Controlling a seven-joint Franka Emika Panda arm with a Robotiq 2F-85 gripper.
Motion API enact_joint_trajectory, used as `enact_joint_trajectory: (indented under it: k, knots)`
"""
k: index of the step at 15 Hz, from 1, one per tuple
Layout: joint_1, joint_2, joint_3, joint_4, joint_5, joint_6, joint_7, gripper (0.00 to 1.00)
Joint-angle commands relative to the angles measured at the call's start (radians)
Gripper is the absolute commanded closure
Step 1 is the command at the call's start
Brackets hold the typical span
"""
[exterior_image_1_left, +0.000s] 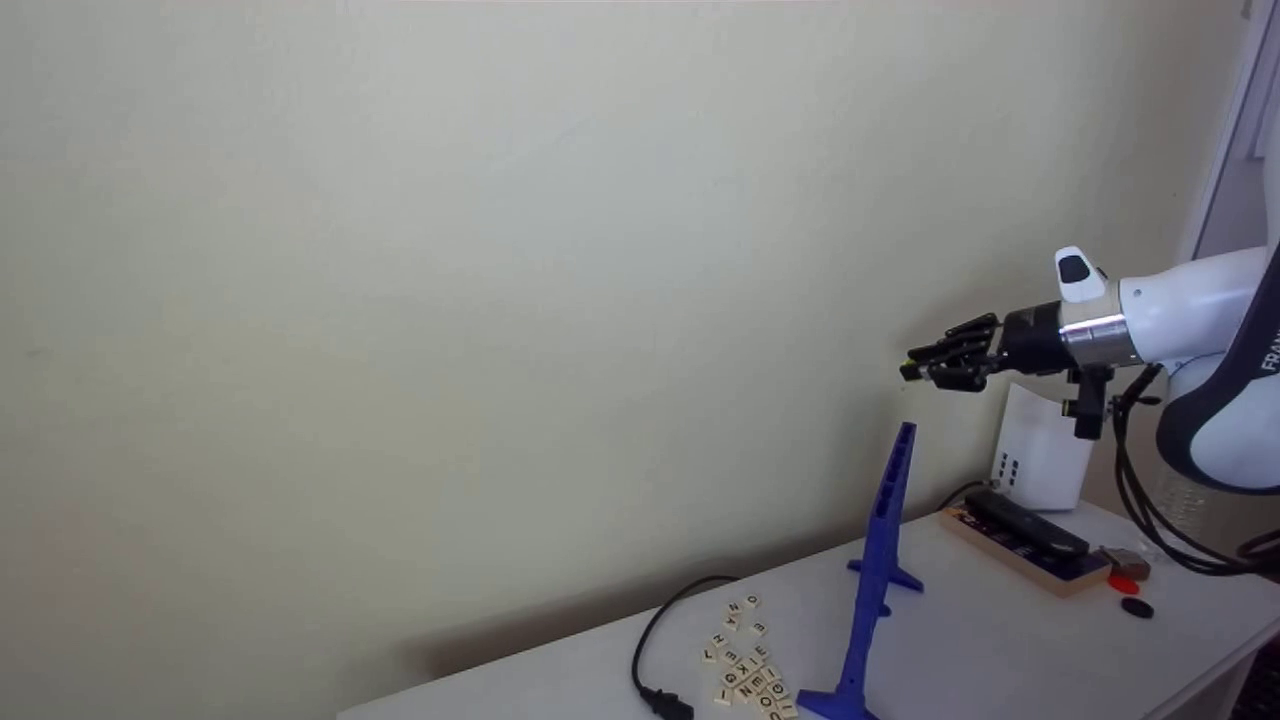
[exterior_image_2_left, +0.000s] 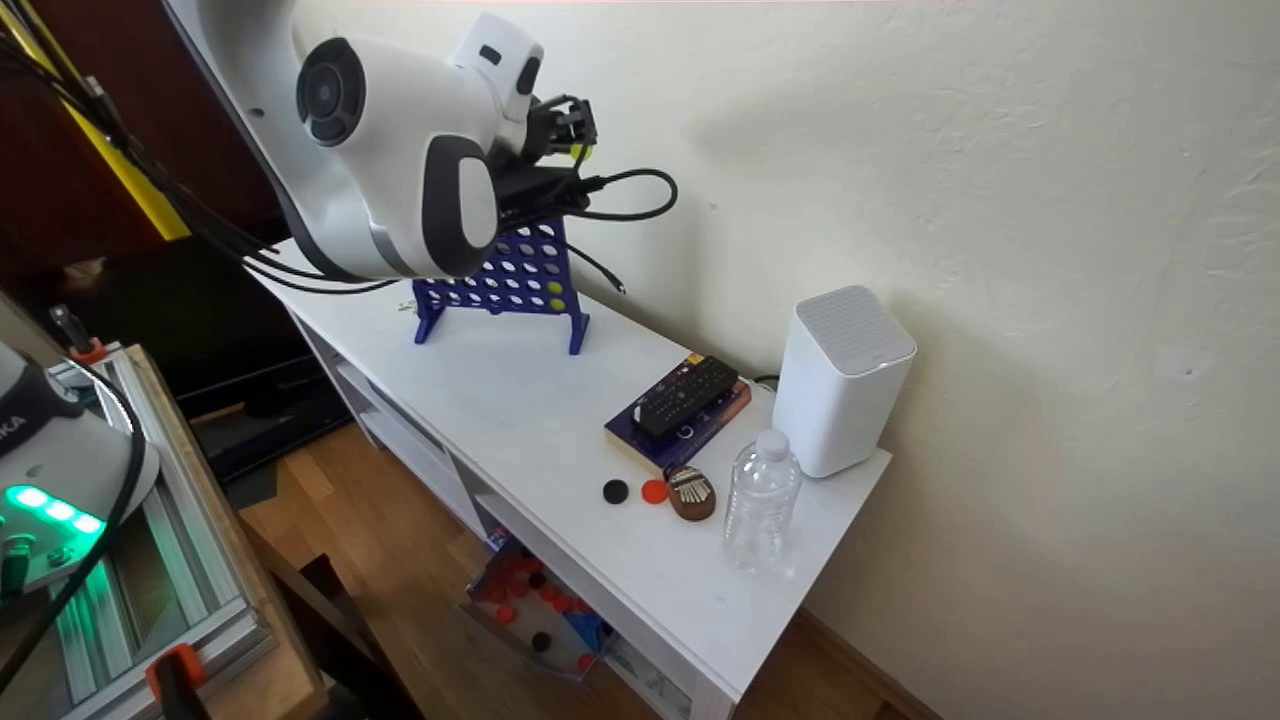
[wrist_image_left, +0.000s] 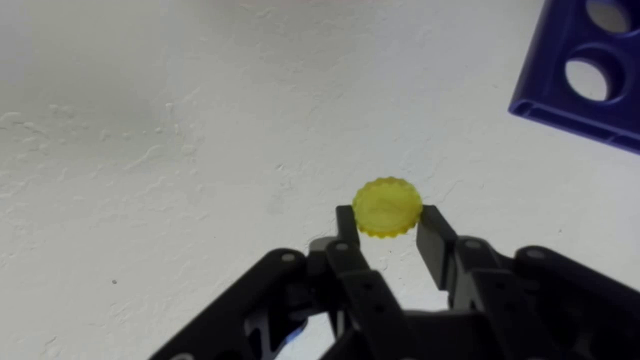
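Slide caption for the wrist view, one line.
Gripper pinching a ridged yellow disc by its edge, part of a blue holed grid at upper right.

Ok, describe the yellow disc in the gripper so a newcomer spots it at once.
Follow the white arm to its black gripper, higher than the blue rack. It pinches a scalloped yellow disc in midair, unlike the yellow discs in the rack.

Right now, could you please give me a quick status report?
Gripper pinching a yellow disc. Held aloft, apart from the blue rack. No obstruction seen between them.
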Motion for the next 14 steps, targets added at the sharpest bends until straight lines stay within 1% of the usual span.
enact_joint_trajectory:
  k: [1,4,6,8,11,14]
  knots:
    - [-0.011,0.013,-0.007,0.061,-0.086,-0.022,0.054,0.89]
    - [-0.037,0.012,-0.014,0.131,-0.189,-0.079,0.158,0.89]
    - [-0.06,0.002,-0.014,0.174,-0.254,-0.116,0.262,0.89]
    - [-0.08,0.012,-0.005,0.227,-0.329,-0.118,0.358,0.89]
    - [-0.08,0.014,-0.003,0.289,-0.443,-0.127,0.493,0.89]
    - [-0.066,0.021,-0.006,0.344,-0.589,-0.12,0.639,0.89]
